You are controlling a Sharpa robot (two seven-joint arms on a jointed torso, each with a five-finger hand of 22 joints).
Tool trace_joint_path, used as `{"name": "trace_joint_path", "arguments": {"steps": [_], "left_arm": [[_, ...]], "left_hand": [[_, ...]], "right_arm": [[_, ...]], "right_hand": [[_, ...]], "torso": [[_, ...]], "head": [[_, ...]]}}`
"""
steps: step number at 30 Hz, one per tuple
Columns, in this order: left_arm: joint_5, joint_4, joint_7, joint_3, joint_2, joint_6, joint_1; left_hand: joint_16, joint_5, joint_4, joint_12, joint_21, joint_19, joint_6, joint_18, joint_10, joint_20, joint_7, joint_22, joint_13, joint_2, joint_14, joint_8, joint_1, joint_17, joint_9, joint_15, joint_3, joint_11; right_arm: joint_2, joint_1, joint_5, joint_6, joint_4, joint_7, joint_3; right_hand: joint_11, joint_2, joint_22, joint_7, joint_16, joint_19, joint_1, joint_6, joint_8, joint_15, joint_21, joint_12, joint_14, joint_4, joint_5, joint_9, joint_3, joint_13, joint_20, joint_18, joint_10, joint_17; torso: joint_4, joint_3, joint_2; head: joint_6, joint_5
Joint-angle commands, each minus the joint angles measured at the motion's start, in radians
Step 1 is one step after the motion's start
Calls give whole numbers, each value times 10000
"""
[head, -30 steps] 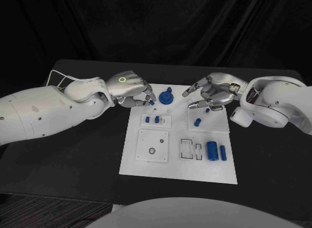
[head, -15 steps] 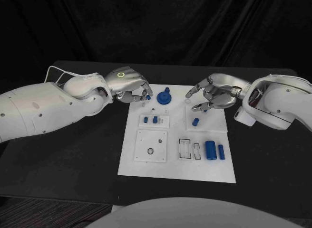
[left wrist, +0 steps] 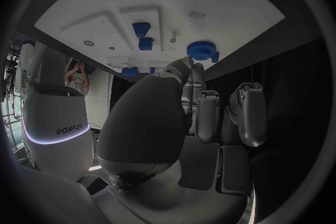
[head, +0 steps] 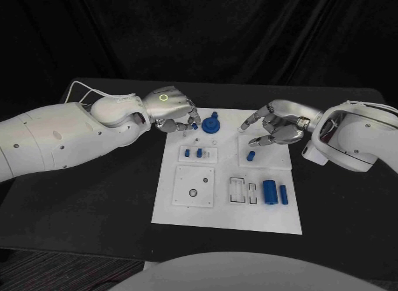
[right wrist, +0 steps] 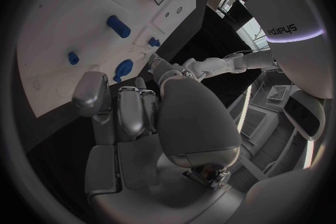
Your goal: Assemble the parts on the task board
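The white task board (head: 225, 209) lies mid-table. A blue gear (head: 212, 125) stands at its far edge, with two small blue pieces (head: 193, 153) and a blue peg (head: 250, 156) nearer. My left hand (head: 171, 112) hovers at the board's far left corner, fingers curled in beside the gear and holding a small blue piece. The left wrist view shows the gear (left wrist: 203, 50) just beyond my fingertips (left wrist: 207, 117). My right hand (head: 278, 127) hangs over the far right of the board with its fingers apart and empty. The right wrist view shows the peg (right wrist: 118, 26) on the board (right wrist: 77, 5).
A large blue cylinder (head: 270, 191) and a thinner one (head: 285, 194) lie on the board's near right, beside outlined slots (head: 238, 189). A raised white plate with a hole (head: 195, 185) sits at the near left. Black table (head: 85, 200) surrounds the board.
My left hand has shifted slightly right, closer to the gear. My right hand has drifted a little nearer and to the right, and a small blue bit seen under its fingers no longer shows.
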Motion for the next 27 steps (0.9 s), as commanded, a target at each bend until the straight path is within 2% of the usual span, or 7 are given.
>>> {"name": "trace_joint_path", "arguments": {"steps": [1,14,19,27], "left_arm": [[-275,94,51,8,7,175,-17],[-288,181,-40,8,51,498,-135],[-288,173,-33,8,85,532,-206],[-288,100,-18,8,149,612,-309]], "left_hand": [[24,-13,-26,-48,28,40,-19,63,76,0,22,1944,-15,-46,36,-29,-36,322,155,20,36,19],[4,-12,-79,-107,8,23,-2,68,135,3,27,1937,-64,-79,14,-28,-47,289,169,19,44,26],[-3,-21,-94,-120,-5,13,10,71,154,3,23,1933,-75,-85,7,-23,-47,279,175,20,47,23],[-15,-25,-108,-132,-13,7,23,73,170,4,21,1930,-86,-83,-5,-18,-43,261,180,20,56,19]], "right_arm": [[-20,-57,-225,-216,16,-146,5],[-63,-154,-310,-427,60,6,5],[-71,-175,-320,-421,62,20,5],[-88,-214,-256,-418,77,32,5]], "right_hand": [[49,26,1336,5,-50,-37,109,94,60,66,-69,-48,276,49,54,-11,-8,13,19,111,13,5],[60,35,1354,8,-14,-13,109,130,79,72,8,-18,289,67,70,-18,-10,56,24,98,41,52],[61,37,1364,10,7,1,98,155,90,74,46,-3,300,87,70,-24,-19,74,27,92,58,76],[61,37,1364,10,7,1,98,155,90,74,46,-3,300,87,70,-24,-19,74,27,92,58,76]], "torso": [[17,-26,3],[-6,-27,17],[31,-46,14],[14,-65,17]], "head": [[-1,-36],[-1,-43],[-1,-84],[-1,-61]]}}
